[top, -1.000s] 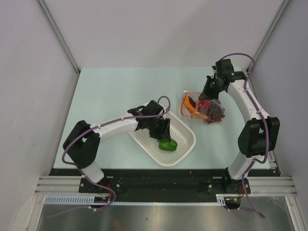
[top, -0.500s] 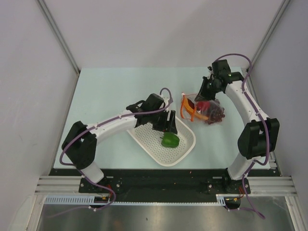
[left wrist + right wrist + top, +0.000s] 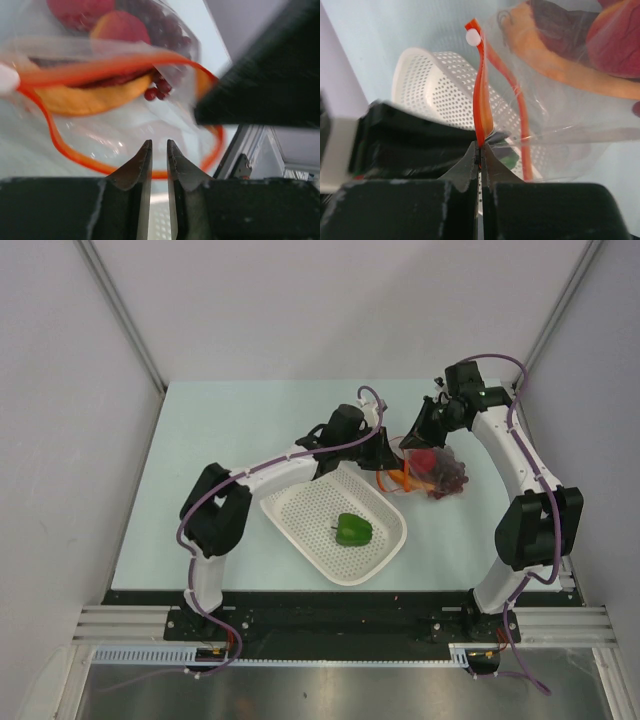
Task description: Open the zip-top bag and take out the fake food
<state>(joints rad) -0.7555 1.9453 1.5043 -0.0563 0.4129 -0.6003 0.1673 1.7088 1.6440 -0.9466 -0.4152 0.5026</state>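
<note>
Between plain grey-white wall panels point(image 3: 300, 300) lies a pale mint tabletop point(image 3: 230, 440), with both arm bases at its near edge. The left arm point(image 3: 280, 465) stretches far across toward the right side, over the far rim of the white perforated basket point(image 3: 300, 515). The left claw point(image 3: 156, 148) sits at the mouth of the zip-top bag point(image 3: 440, 475). Its fingers are drawn nearly together with only a thin slit between them. Whether any of the clear film is caught there cannot be told.

The right arm point(image 3: 515, 455) arches up from its base and curls back inward. The right claw point(image 3: 480, 146) is pinched tight on the orange-red zipper strip point(image 3: 481, 100), holding that edge of the bag up.

The bag rests on the tabletop's right side, just beyond the basket's far corner, and its mouth gapes in a wide orange loop. Inside it are an orange carrot-like piece point(image 3: 85, 100), a red round fruit point(image 3: 424, 460) and a dark grape bunch point(image 3: 455, 475), crowded together.

The basket sits near the middle of the tabletop. It holds one green bell pepper point(image 3: 352, 530), lying on its floor toward the right.
</note>
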